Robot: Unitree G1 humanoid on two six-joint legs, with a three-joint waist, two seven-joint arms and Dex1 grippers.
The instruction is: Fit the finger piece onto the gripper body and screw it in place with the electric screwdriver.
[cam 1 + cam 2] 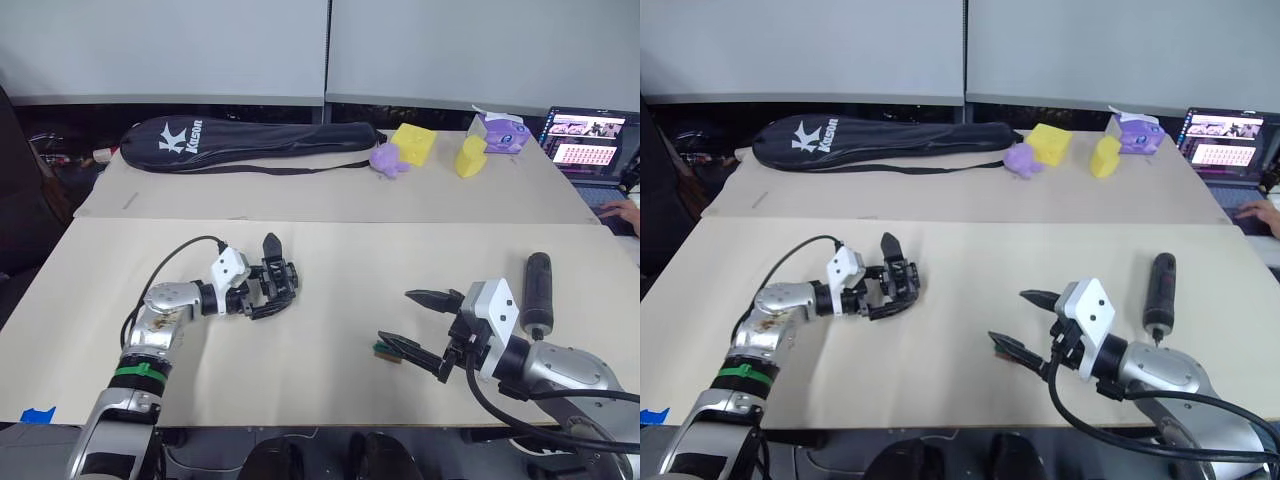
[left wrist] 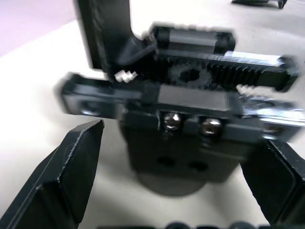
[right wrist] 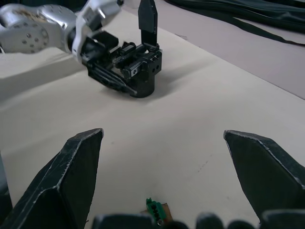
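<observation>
— Grippers first. What is the left one [image 1: 268, 290] doing?

— It sits on the near table [image 1: 330, 260], left of centre, with its jaws on either side of the gripper body [image 3: 138, 64]. In the left wrist view the two fingers stand apart, flanking the body [image 2: 190, 124], and whether they actually press on it cannot be told.

— And the body itself?

— It rests on the table, a small black block with a toothed rack along its top and two screws on the face toward the wrist camera. One black blade, the finger piece [image 3: 147, 16], stands upright from it, tip up.

— The right gripper [image 1: 412, 322]?

— Low over the table, right of centre, well apart from the left one. Its jaws are spread wide and hold nothing. A tiny green-and-brown block [image 3: 155, 209] lies on the table at the nearer fingertip; the right wrist view shows it between the bases of the two fingers.

— Where is the screwdriver [image 1: 1160, 292]?

— Lying on the table to the right of the right gripper, just beyond that arm, untouched. Its bit end points toward the near edge, the butt toward the far side.

— Anything else on show?

— On the far table a long black racket bag [image 1: 240, 142], a purple soft toy [image 1: 388, 159], two yellow foam pieces [image 1: 415, 143], and a small purple-and-white carton [image 1: 502, 132]. At the far right stands an open laptop [image 1: 588, 140], with a person's hand [image 1: 622, 212] beside it.
</observation>
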